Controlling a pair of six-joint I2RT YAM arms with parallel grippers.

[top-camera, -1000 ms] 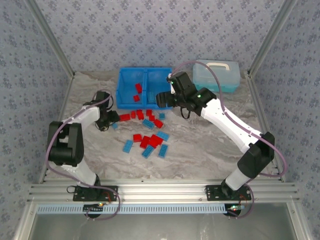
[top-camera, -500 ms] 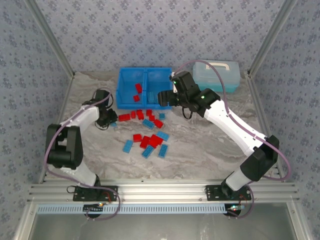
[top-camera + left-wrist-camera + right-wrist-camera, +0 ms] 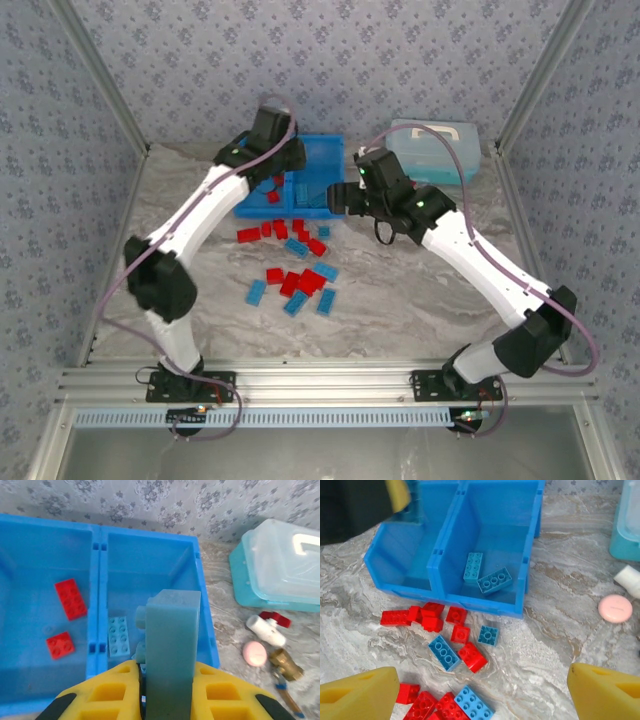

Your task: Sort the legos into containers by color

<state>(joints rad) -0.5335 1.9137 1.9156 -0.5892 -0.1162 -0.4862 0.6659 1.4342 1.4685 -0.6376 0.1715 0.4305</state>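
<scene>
Two compartments split the blue bin (image 3: 485, 605) at the far edge of the tabletop (image 3: 555, 630), with red legos (image 3: 70, 598) in the one toward the left edge and light blue legos (image 3: 492, 580) in the other, and a loose scatter (image 3: 305, 282) of red and blue legos lies mid-tabletop in front of it. We see the left fingers (image 3: 116, 686) clenched on a light blue brick (image 3: 172, 640) above the bin, while the right fingers (image 3: 360, 696) stand released over the scatter.

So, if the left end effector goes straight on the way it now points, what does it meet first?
The left end effector aims into the bin's right compartment; its held pale blue brick would probably meet that floor or the blue brick lying there first. Depth is unclear.
</scene>
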